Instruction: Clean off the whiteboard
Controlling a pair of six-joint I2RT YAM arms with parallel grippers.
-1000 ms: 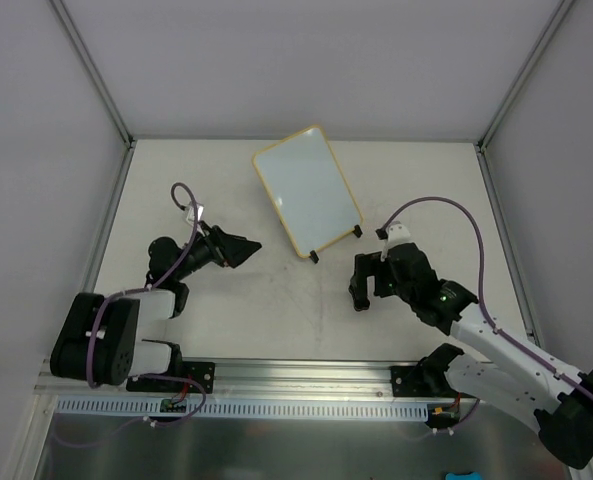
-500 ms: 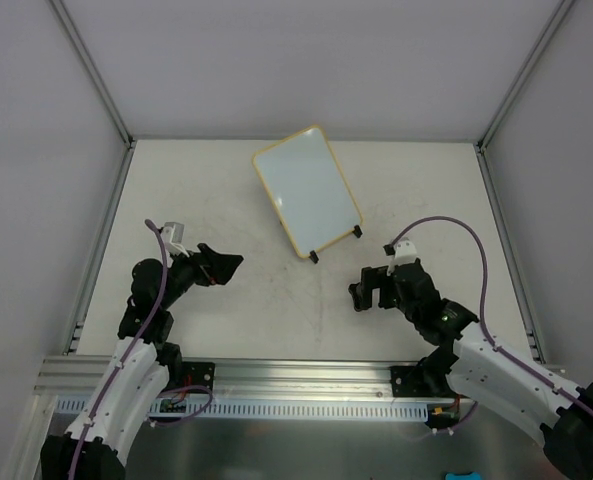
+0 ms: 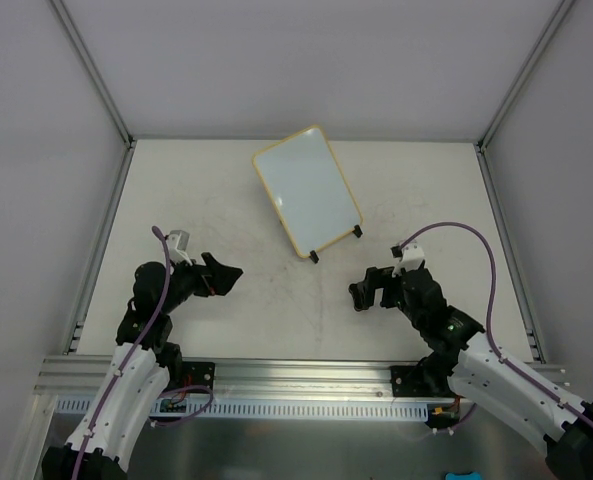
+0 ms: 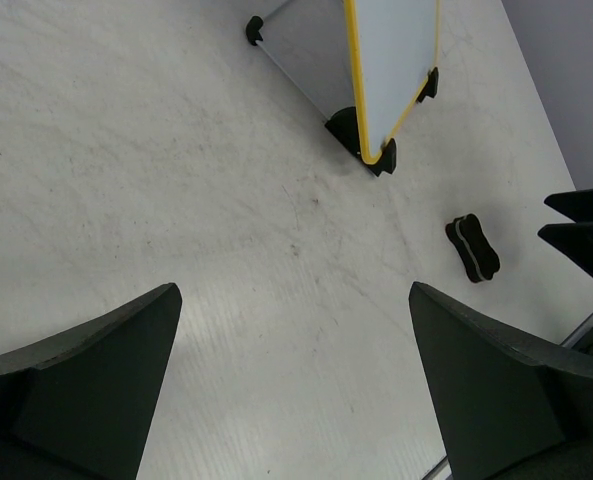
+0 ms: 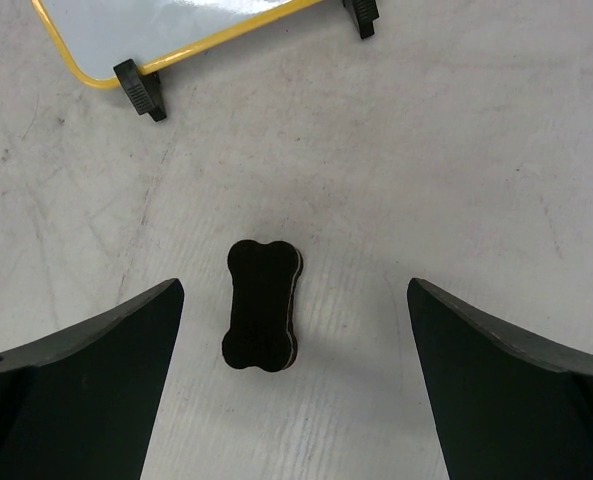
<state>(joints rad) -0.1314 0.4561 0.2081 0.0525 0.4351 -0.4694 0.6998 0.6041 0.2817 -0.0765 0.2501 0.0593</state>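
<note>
The whiteboard (image 3: 306, 190), white with a pale-yellow frame and two black feet, stands tilted at the back middle of the table; I see no marks on it. Its lower edge shows in the right wrist view (image 5: 176, 30) and its side in the left wrist view (image 4: 396, 50). A small black bone-shaped eraser (image 5: 263, 320) lies flat on the table between and just ahead of my open right gripper (image 5: 294, 285), untouched. It also shows in the left wrist view (image 4: 473, 248). My right gripper (image 3: 361, 293) hovers over it. My left gripper (image 3: 223, 276) is open and empty (image 4: 294, 292), left of the board.
The table (image 3: 276, 300) is off-white and scuffed. Metal posts and grey walls bound it at the left, the right and the back. A metal rail (image 3: 296, 375) runs along the near edge by the arm bases.
The left arm has drawn back toward the near edge. The left gripper moved down and left, away from the board. The right gripper hardly shifted. The board has not moved.
</note>
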